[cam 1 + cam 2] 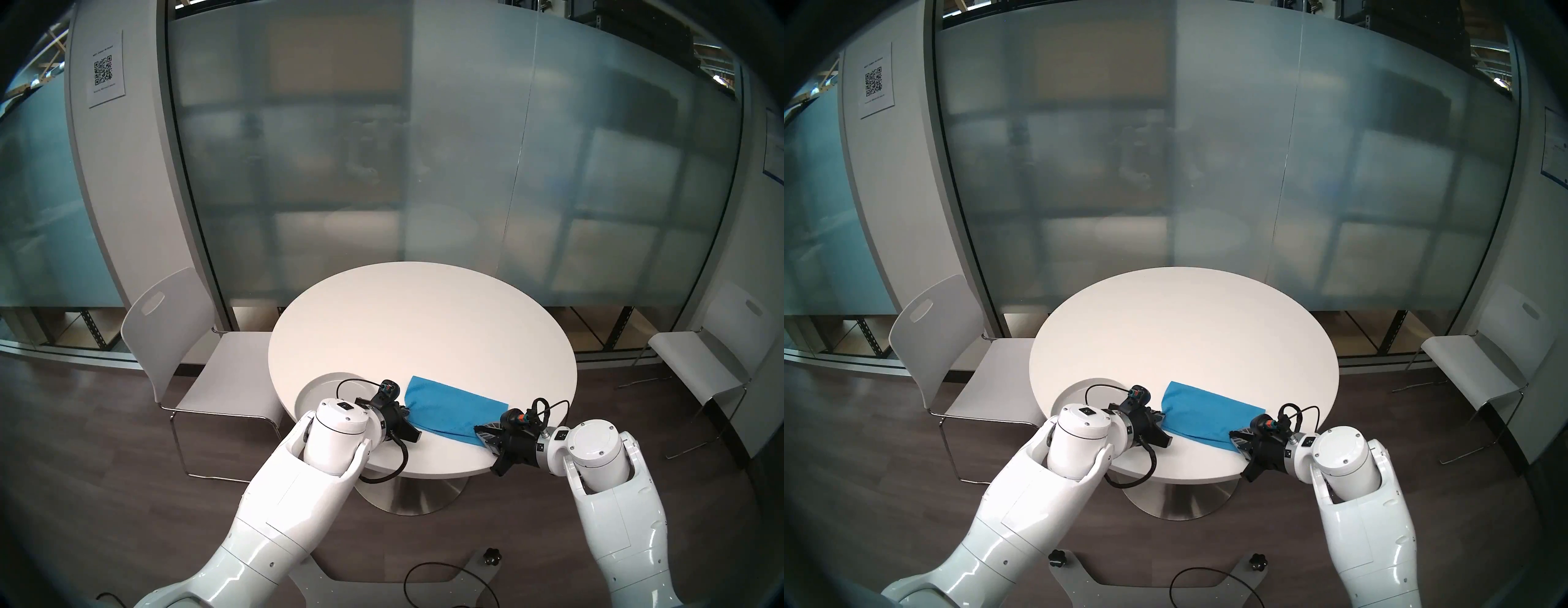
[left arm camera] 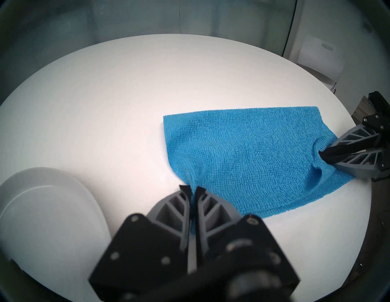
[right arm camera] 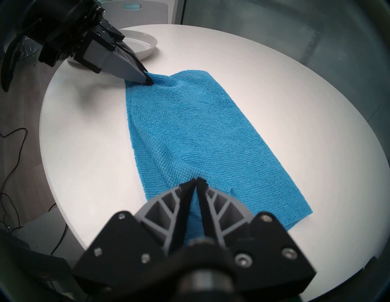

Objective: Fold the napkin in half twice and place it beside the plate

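The bright blue napkin (image 1: 454, 407) lies as a long rectangle, folded over once, near the front edge of the round white table (image 1: 420, 322). My left gripper (image 2: 193, 188) is shut on the napkin's left end, cloth pinched between its fingers. At the napkin's right end my right gripper (image 3: 196, 182) is shut on the cloth (image 3: 190, 130) too. The pale plate (image 1: 316, 388) sits at the table's left front edge, just behind my left wrist and partly hidden by it. In the right wrist view the plate (image 3: 145, 45) shows behind the left gripper (image 3: 147, 81).
A white chair (image 1: 186, 361) stands left of the table and another (image 1: 717, 361) to the right. Frosted glass walls close off the back. Cables and a base plate (image 1: 382, 573) lie on the floor below the table's front edge.
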`<state>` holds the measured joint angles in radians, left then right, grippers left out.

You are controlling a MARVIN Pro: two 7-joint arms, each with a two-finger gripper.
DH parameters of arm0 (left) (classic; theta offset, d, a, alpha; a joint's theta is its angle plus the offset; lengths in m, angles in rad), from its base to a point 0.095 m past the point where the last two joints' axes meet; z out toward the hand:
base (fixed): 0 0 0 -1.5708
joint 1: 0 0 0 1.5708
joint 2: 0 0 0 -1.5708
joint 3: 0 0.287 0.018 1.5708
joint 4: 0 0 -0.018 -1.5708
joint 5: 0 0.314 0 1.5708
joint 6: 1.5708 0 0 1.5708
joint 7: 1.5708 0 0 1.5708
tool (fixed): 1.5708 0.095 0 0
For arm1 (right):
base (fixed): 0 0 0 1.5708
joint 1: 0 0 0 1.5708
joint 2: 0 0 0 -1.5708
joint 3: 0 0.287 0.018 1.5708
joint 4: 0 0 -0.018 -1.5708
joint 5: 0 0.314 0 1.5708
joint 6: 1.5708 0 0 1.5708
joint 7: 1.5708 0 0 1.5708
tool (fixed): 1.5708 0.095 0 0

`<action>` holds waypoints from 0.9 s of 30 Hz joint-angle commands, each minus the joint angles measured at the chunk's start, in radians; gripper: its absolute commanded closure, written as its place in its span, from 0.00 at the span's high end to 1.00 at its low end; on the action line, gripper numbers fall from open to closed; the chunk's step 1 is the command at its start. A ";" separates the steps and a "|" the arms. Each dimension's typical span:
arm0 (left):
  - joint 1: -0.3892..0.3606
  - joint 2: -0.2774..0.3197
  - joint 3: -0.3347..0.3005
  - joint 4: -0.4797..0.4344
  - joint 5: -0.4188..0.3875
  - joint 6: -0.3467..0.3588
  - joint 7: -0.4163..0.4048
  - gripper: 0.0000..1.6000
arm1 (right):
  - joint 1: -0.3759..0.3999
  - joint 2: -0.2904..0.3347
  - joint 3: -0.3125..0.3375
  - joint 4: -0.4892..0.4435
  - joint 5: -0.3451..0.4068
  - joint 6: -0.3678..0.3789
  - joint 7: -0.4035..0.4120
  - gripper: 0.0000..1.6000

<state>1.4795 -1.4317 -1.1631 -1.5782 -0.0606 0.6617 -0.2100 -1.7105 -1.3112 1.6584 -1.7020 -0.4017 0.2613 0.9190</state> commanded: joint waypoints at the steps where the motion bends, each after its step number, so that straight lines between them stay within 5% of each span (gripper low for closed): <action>1: -0.033 0.009 -0.027 -0.044 -0.010 -0.013 -0.013 0.09 | 0.021 -0.021 -0.039 0.013 -0.008 0.001 0.000 0.43; 27: -0.020 0.032 -0.034 -0.096 -0.020 -0.005 -0.054 0.11 | 0.092 -0.064 -0.100 0.082 -0.037 -0.011 -0.020 0.43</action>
<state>1.4628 -1.3997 -1.2014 -1.6378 -0.0836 0.6576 -0.2636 -1.6273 -1.3609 1.5763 -1.6349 -0.4416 0.2516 0.8951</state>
